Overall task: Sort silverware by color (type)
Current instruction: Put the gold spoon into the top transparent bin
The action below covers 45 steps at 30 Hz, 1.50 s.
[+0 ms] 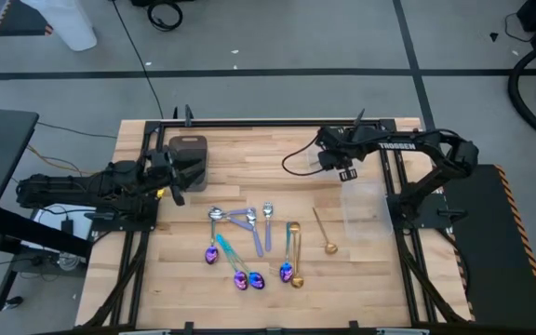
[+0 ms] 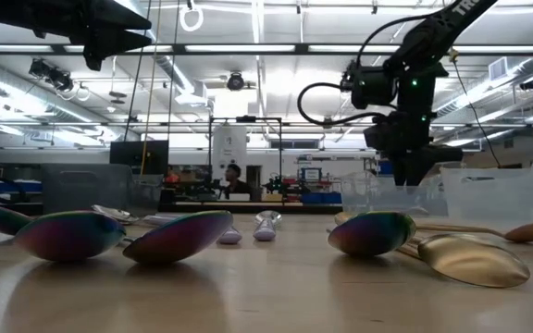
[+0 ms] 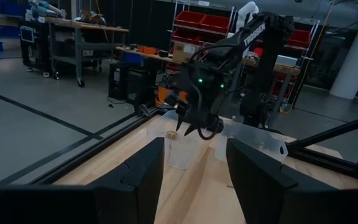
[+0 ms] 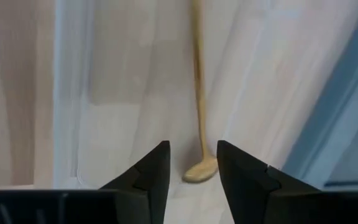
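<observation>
Right end effector hangs low above the far right part of the desk, over a clear plastic container. Its wrist view looks straight down between parted fingers onto a gold spoon lying inside that container. The fingers stand apart with nothing between them: released. Judging by the position, this bin is the drop point for the gold finish.

In the wrist picture that spoon runs as one straight line, bowl at the end nearest the fingers, handle leading directly away.

Left end effector waits at the left side of the desk beside a dark grey tray, fingers partly open, empty.

Remaining spoons lie loose in the desk's middle:
- purple-blue ones toward the near edge, bowls nearest that edge, long axes mostly front-to-back
- silver ones just behind them
- another gold spoon lying diagonally just beside the container, bowl toward the near edge

Sorting looks barely begun.
</observation>
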Each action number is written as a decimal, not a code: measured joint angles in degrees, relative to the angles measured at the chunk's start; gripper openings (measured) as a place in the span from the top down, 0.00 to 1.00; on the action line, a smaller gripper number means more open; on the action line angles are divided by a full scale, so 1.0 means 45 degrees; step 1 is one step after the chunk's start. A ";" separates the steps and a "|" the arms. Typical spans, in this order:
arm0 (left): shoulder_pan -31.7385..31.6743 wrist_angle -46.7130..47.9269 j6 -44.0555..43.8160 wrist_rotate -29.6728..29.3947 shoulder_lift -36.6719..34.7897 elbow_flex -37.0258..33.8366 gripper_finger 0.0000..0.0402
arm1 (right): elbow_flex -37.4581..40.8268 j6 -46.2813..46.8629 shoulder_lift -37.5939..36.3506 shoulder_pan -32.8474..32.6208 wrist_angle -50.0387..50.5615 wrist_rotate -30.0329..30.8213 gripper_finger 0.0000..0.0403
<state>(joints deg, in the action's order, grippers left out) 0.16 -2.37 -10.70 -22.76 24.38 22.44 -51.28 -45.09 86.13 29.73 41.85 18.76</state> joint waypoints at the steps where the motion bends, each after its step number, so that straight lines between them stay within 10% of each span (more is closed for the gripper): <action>1: 0.0000 0.0000 -0.0005 0.0000 0.0001 0.0000 0.55 | -0.0039 0.0245 0.0000 -0.0066 0.0044 0.0183 0.64; 21: 0.0000 0.0015 -0.0051 0.0005 -0.0002 0.0000 0.55 | -0.5391 0.7103 -0.0015 -0.2698 0.3054 0.0866 0.65; 34: 0.0000 0.0015 -0.0053 0.0005 -0.0003 0.0000 0.55 | -0.6636 1.4644 -0.0019 -0.5115 0.2803 -0.1560 0.65; 45: 0.0005 0.0033 -0.0049 0.0008 -0.0004 0.0000 0.55 | -0.6631 1.8907 0.0575 -0.8441 0.1324 0.1659 0.66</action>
<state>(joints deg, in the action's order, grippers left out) 0.19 -2.22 -10.92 -22.73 24.36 22.44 -81.12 39.99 88.72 -8.25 47.81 26.23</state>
